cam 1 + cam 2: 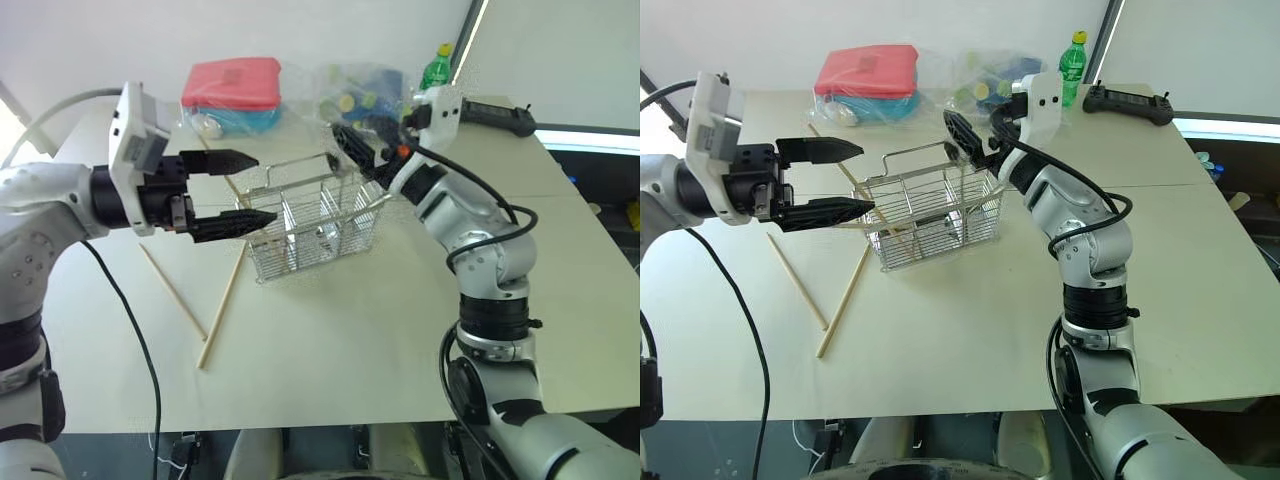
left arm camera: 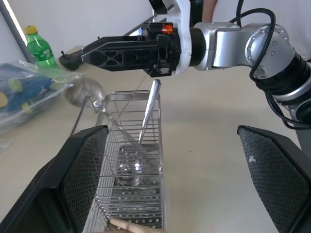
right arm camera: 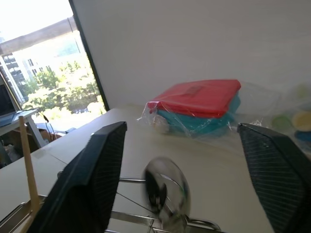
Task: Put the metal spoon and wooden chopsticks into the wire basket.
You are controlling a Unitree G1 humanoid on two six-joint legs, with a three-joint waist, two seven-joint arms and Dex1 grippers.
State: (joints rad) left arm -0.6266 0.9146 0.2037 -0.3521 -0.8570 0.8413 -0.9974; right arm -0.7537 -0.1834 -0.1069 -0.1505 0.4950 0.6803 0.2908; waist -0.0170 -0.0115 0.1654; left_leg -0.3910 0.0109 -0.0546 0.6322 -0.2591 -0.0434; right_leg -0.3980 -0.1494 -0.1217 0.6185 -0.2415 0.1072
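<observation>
Right end effector point(image 1: 352, 146) stood wide open over the basket point(image 1: 315, 228), holding nothing; the spoon point(image 2: 141, 141) stood bowl-up inside. Left end effector point(image 1: 235, 192), also open and empty, hovered beside the basket. Two chopsticks point(image 1: 200, 300) lay on the surface point(image 1: 340, 340); these needed a centred pinch next, fed in end-first.

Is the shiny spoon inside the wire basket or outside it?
Inside. The metal spoon stands in the wire basket, its bowl up above the rim and its handle down in the basket, just below the right claw.
</observation>
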